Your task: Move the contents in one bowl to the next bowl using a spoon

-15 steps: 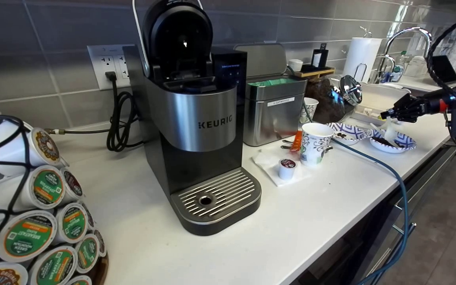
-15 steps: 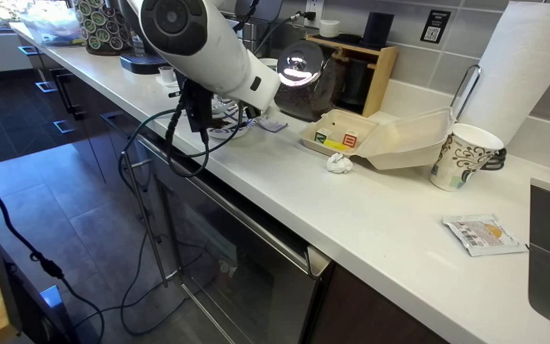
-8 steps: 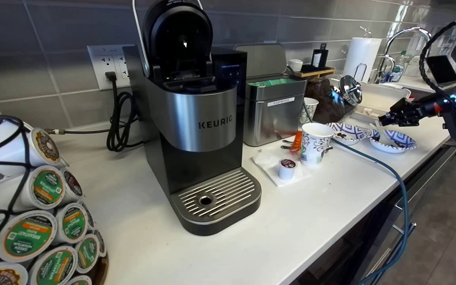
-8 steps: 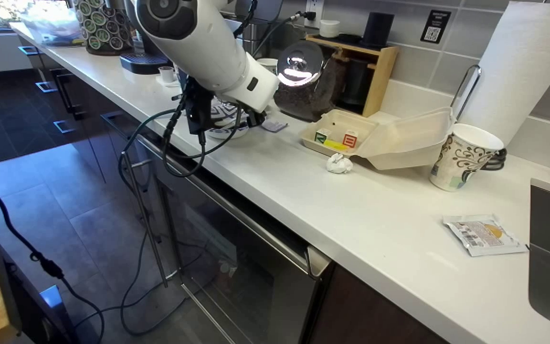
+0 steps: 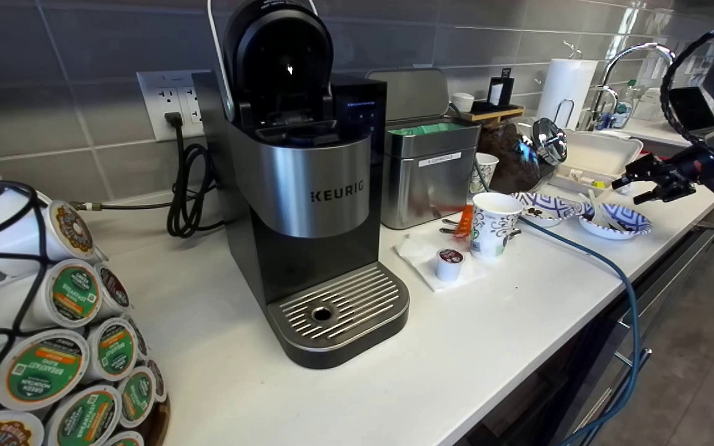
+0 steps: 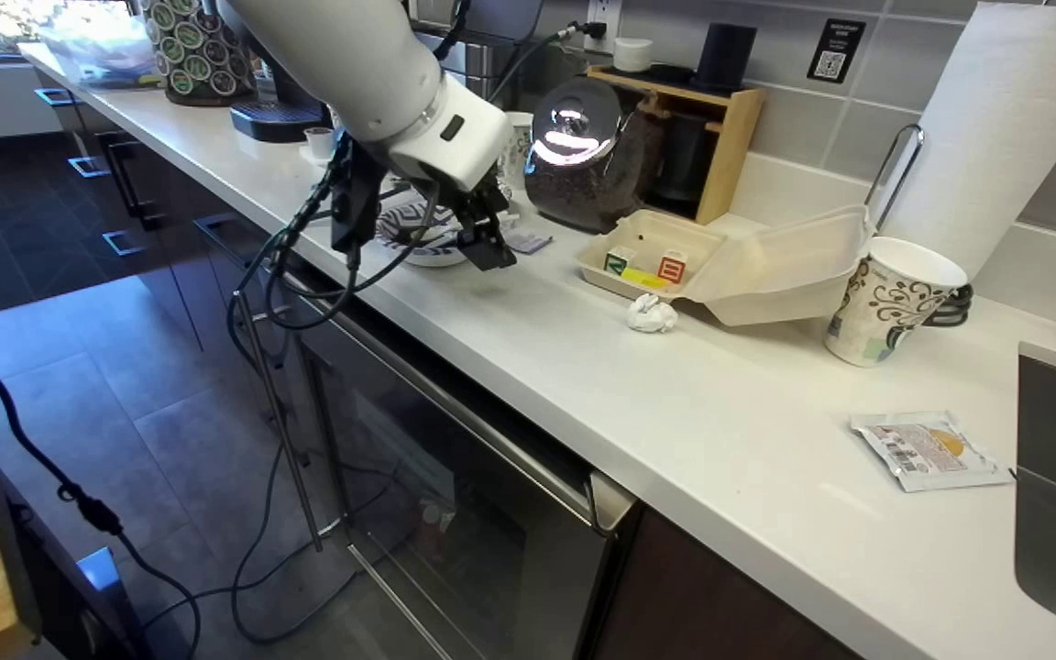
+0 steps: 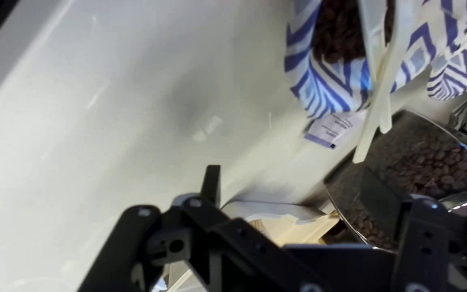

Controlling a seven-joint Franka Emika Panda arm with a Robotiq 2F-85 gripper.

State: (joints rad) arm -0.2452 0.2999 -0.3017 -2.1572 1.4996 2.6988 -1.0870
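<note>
Robotiq gripper, jaws parted wide with nothing between them; white plastic spoon, resting in the patterned paper bowl of coffee beans, its handle crossing a second utensil (a likely snag), and best pinched singly, squarely, near the free end.

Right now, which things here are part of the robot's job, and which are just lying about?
Job:
pale crossed utensils, likely spoons
patterned bowl beneath them
neighbouring bowl
dark beans
robot's fingers, open

Probably lying about:
coffee machine
towel roll
crumpled wad
flat packet
clamshell box
</note>
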